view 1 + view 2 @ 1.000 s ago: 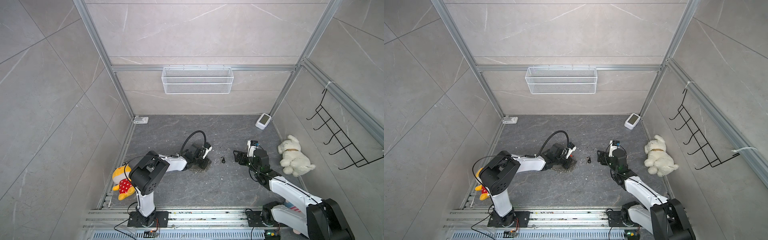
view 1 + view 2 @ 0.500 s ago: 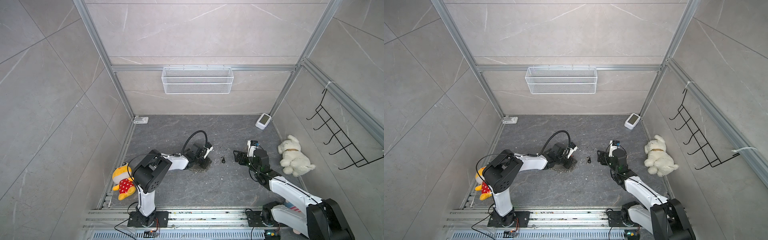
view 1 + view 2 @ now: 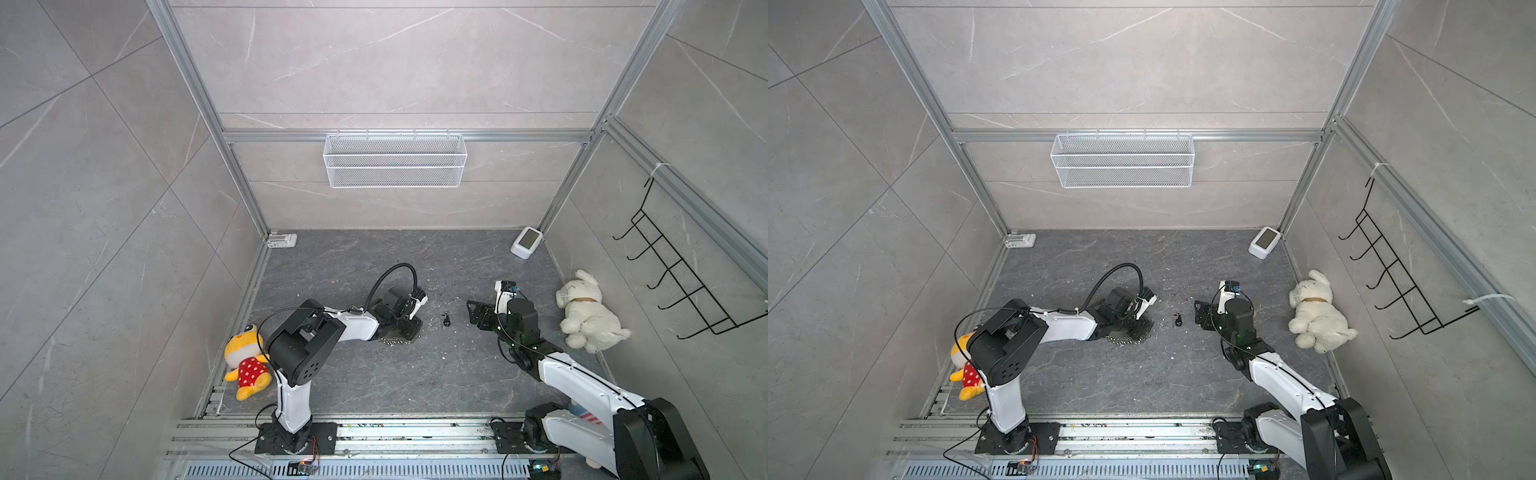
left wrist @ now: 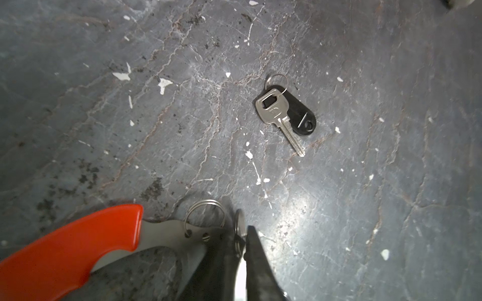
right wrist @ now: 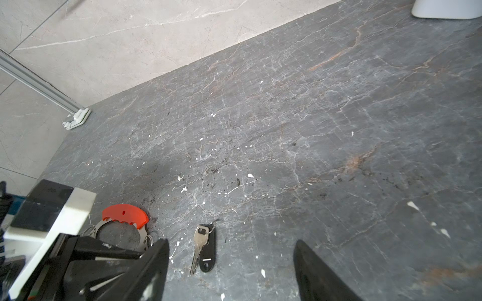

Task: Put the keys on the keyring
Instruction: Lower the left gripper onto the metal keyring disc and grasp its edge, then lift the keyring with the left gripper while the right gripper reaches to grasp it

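left gripper pinches a small split ring of the red-handled keyring; the keys lie on the worktop near the right gripper, its jaws spread.

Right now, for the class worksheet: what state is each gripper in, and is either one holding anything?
Left gripper: closed, pinching a small ring of the keyring.
Right gripper: open, holding nothing; the keys lie loose.

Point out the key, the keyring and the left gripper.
key (image 4: 275, 112): left wrist view, on the silver key's head.
keyring (image 4: 78, 242): left wrist view, on its red plastic bar.
left gripper (image 4: 241, 235): left wrist view, midway between the fingertips, shut on the keyring.
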